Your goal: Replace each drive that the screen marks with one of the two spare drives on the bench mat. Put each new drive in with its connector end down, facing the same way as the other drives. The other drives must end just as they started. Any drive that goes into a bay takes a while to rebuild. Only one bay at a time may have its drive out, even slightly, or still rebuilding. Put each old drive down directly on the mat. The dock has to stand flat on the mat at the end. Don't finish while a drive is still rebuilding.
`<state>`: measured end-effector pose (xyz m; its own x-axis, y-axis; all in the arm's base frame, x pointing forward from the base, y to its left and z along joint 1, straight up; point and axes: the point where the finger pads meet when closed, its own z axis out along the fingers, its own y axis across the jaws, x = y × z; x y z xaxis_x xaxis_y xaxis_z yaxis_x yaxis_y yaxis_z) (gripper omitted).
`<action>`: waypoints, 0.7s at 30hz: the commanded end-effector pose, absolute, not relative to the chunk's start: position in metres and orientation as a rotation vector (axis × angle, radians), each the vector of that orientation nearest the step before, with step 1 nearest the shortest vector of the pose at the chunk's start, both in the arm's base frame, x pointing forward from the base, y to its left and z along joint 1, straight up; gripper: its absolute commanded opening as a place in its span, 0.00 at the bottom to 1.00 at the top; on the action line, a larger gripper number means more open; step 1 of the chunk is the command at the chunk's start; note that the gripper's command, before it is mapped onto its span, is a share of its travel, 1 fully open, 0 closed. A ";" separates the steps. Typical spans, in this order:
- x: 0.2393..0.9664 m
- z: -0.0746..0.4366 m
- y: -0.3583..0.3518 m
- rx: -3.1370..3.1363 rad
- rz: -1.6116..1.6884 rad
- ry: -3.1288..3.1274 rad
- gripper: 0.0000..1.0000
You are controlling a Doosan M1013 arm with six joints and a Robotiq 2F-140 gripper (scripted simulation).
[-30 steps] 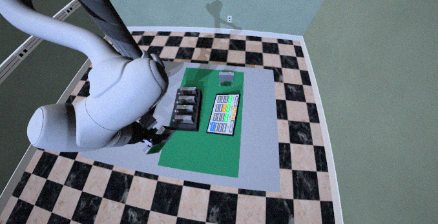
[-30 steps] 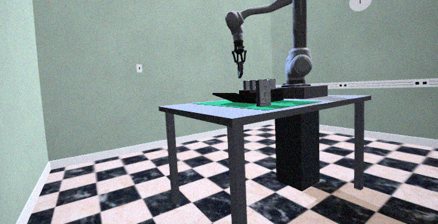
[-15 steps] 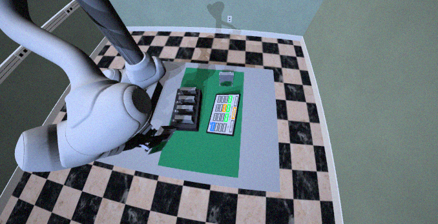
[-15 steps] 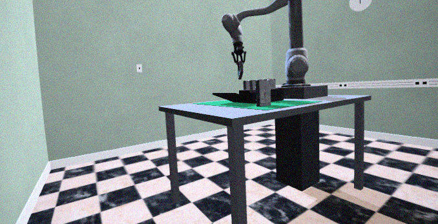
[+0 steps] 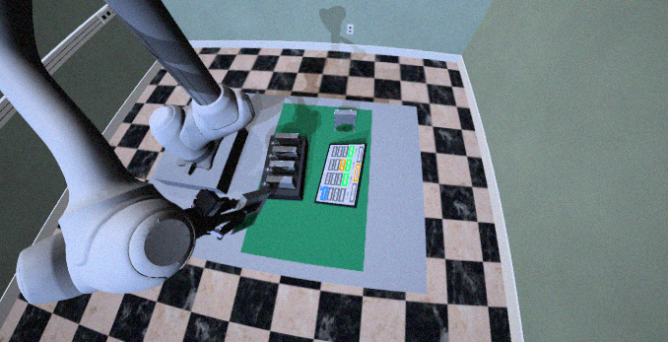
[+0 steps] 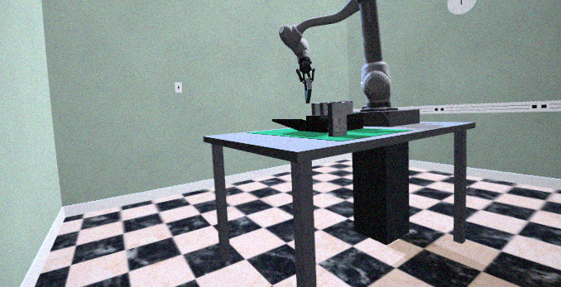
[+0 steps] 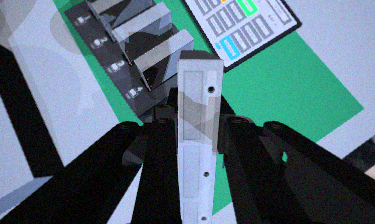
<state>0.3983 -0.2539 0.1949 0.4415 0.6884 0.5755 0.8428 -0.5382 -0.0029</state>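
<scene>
pinching 1 drive [image 7: 198, 110], the hand [image 5: 229, 214] [image 6: 307, 79] [image 7: 193, 101] hangs near 4 docked drives [image 5: 282, 181].

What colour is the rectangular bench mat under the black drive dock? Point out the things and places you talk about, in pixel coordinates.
Solid green [image 5: 315, 234] [image 6: 273, 131] [image 7: 289, 95]; clearest in the top view.

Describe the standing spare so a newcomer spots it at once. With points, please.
On the table [image 5: 394, 241] [image 6: 265, 142] lies a green mat [image 5: 305, 237] [image 7: 314, 100]. Near one mat end, past the short side of the flat screen [image 5: 340, 174] [image 7: 259, 30], a silvery drive [image 5: 345, 118] [image 6: 338, 119] stands upright. Unlike the dock's [image 5: 301, 182] drives, it stands alone, outside any bay.
</scene>
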 end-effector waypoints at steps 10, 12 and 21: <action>0.399 0.196 -0.254 -2.285 -0.946 -1.252 0.10; 0.399 0.196 -0.254 -2.285 -0.946 -1.252 0.10; 0.398 0.195 -0.253 -2.216 -1.028 -1.215 0.10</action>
<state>0.3982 -0.2534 0.1944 0.3606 0.5611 0.7451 0.8438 -0.5366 -0.0042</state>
